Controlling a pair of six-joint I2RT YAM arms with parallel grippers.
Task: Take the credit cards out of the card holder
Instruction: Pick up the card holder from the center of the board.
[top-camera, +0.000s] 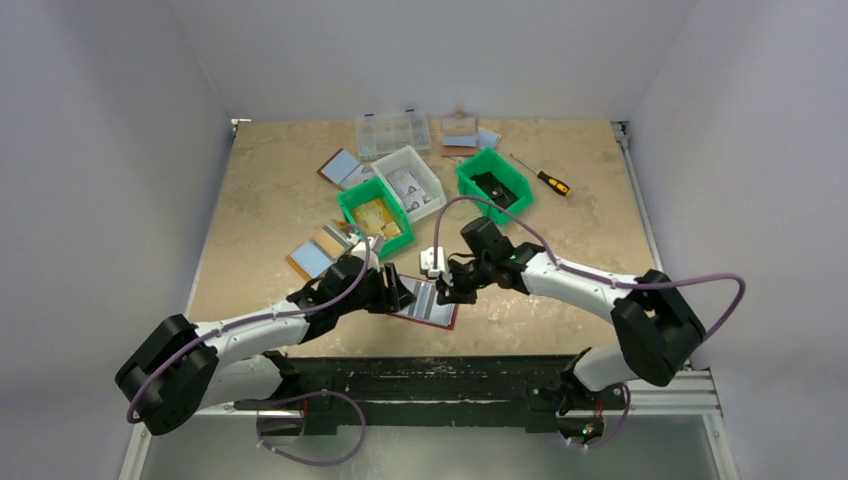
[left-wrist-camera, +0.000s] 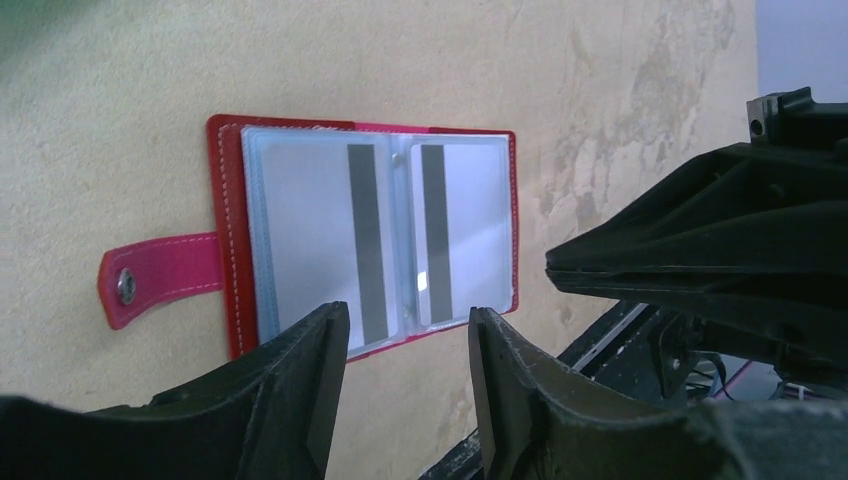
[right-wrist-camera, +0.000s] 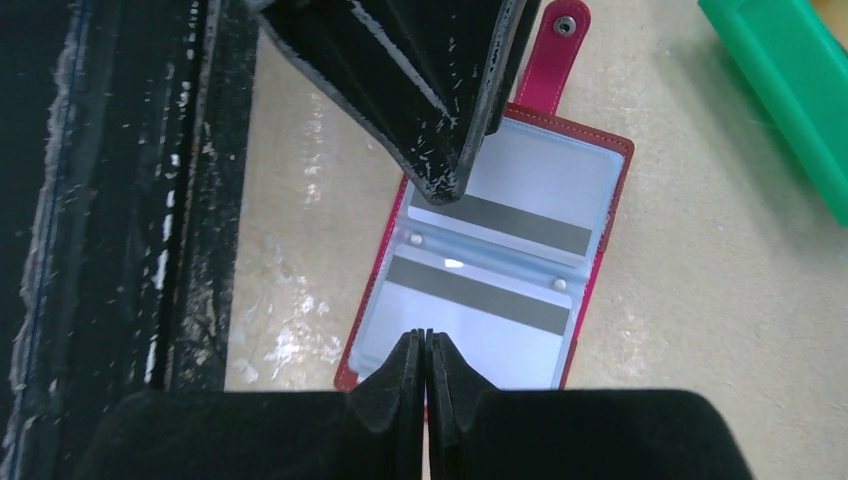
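A robotics lab cell: plain white walls (top-camera: 120, 80) box in a tan table (top-camera: 270, 200) with green bins (top-camera: 349, 203)

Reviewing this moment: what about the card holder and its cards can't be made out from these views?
Left wrist view: the near edge of the red-rimmed bifold card holder is hidden behind the left jaws.
Right wrist view: the shut right jaws cover its near edge; whether they pinch anything is unclear.
Top view: the pale grey banded credit cards are too small to count there.
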